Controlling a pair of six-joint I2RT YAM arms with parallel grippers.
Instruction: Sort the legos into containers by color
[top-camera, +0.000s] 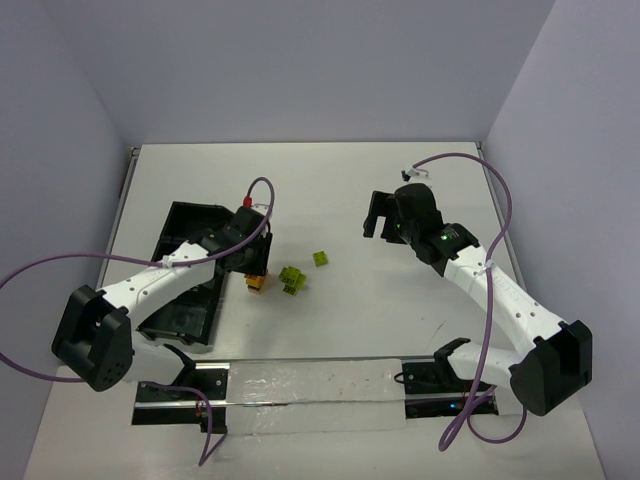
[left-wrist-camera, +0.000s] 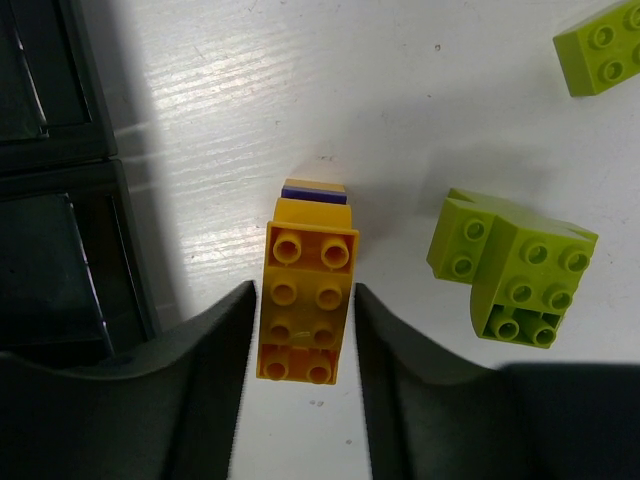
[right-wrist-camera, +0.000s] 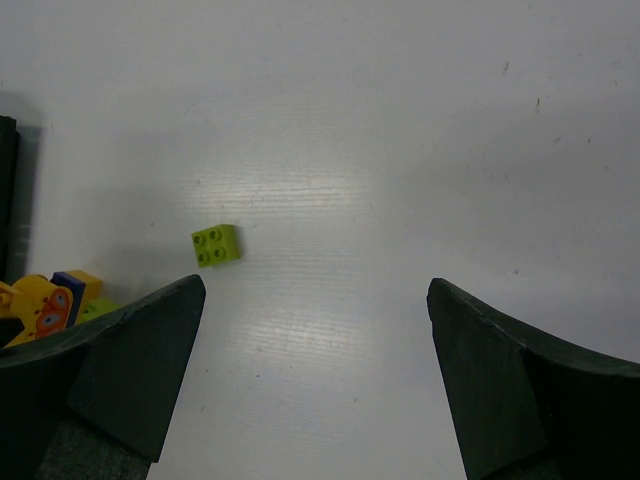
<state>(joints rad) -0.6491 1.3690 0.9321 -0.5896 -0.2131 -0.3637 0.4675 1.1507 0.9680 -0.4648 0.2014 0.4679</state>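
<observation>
Two containers (left-wrist-camera: 60, 160) sit beside orange legos (left-wrist-camera: 305, 320) straddled by left end effector (left-wrist-camera: 304, 292), grip unclear; right end effector (right-wrist-camera: 315, 288) spread.

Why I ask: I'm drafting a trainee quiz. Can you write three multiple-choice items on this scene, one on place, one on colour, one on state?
1. The black tray lies on which side of the table?
A left
B right
C far middle

2. The brick stack that the left pincer straddles is mainly:
A lime-green
B orange-yellow
C red

3. The right pincer is:
A shut on a brick
B shut on the tray
C open and empty

Key: 1 A, the top view shows it at the table's left edge. 2 B, the left wrist view shows orange-yellow studs. 3 C, its fingers stand wide apart with nothing between them.
</observation>
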